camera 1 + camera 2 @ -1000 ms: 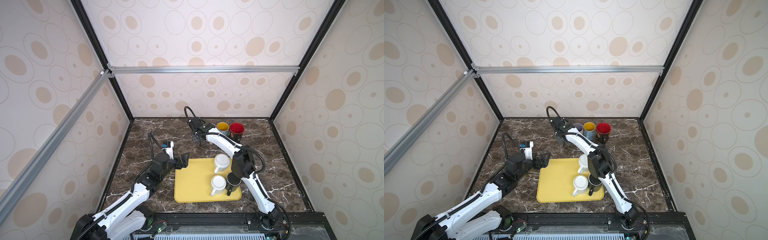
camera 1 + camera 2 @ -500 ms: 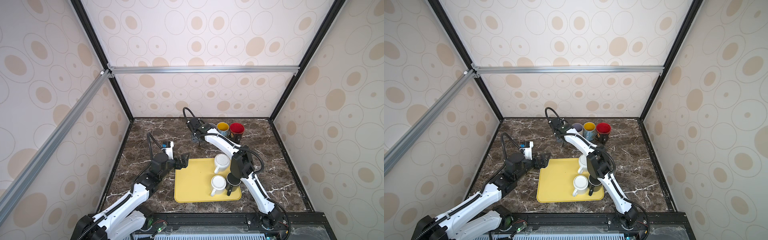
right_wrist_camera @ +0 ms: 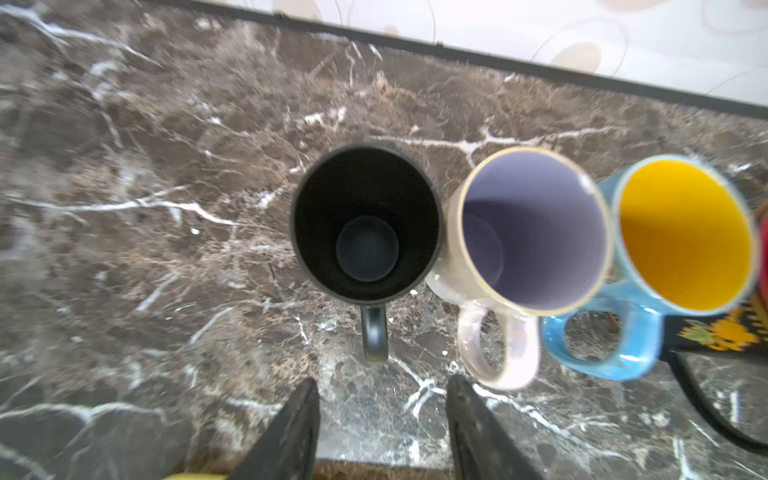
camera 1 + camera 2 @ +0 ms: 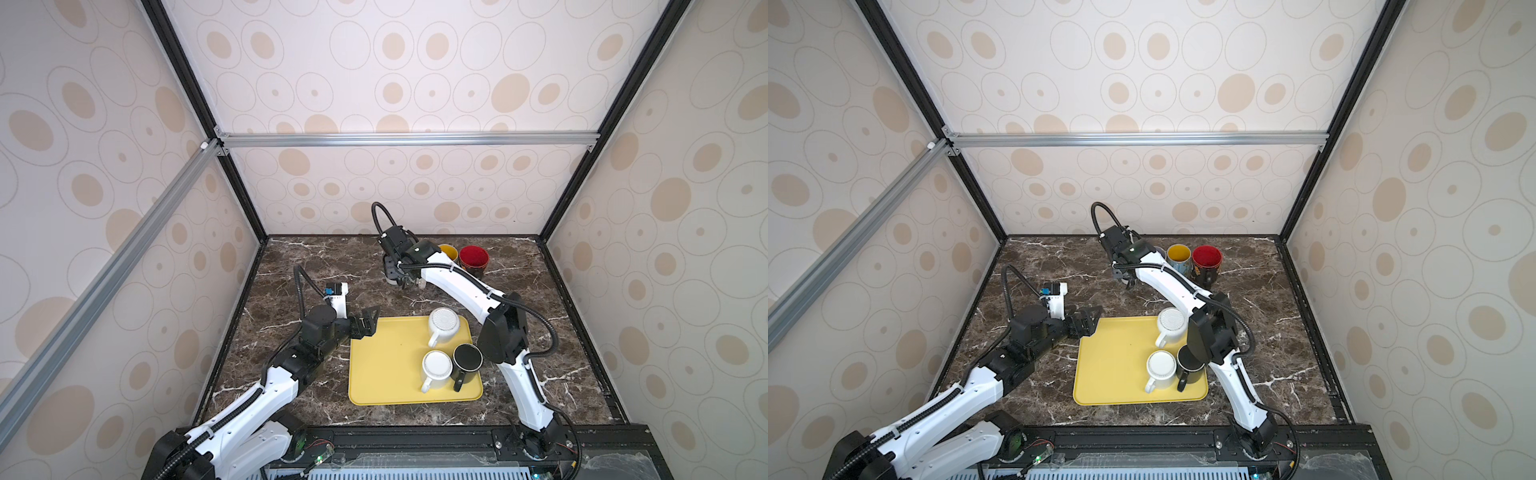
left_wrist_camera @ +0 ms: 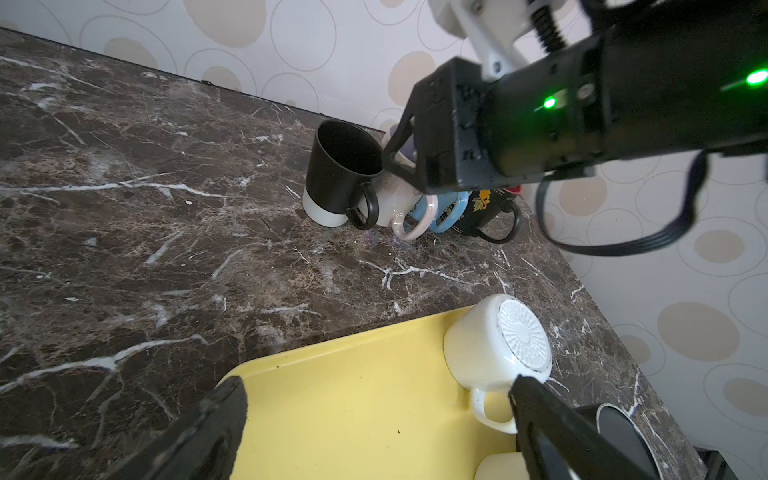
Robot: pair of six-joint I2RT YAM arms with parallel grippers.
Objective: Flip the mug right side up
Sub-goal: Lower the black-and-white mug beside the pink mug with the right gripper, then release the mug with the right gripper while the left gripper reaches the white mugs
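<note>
Right wrist view, task mug: the black mug (image 3: 365, 224) stands mouth up on the marble table (image 3: 124, 208), with its handle toward the right gripper (image 3: 380, 432).
Right wrist view, right jaws: partly apart and empty. The handle lies just ahead of the fingers (image 3: 291, 432), clear of them.
Right wrist view, neighbours: a pearl mug (image 3: 532, 232) stands just beside the black mug, then a blue mug (image 3: 681, 232). Both are mouth up.
Left wrist view, task mug: upright on its pale base, at the end of the row near the back wall. The right gripper hangs close over the row.
Left wrist view, left jaws: the left gripper (image 5: 376, 384) is spread wide and holds nothing, over the edge of the yellow tray (image 5: 332, 415).
Top views, tray: in both top views three mugs sit base up: a patterned white mug (image 4: 444, 326), a plain white mug (image 4: 437, 368) and a second black mug (image 4: 467, 360).
Progress, done: judge the black mug's turn complete.
Progress, left: you need only clear the right gripper. If the tray mugs count, three remain.
</note>
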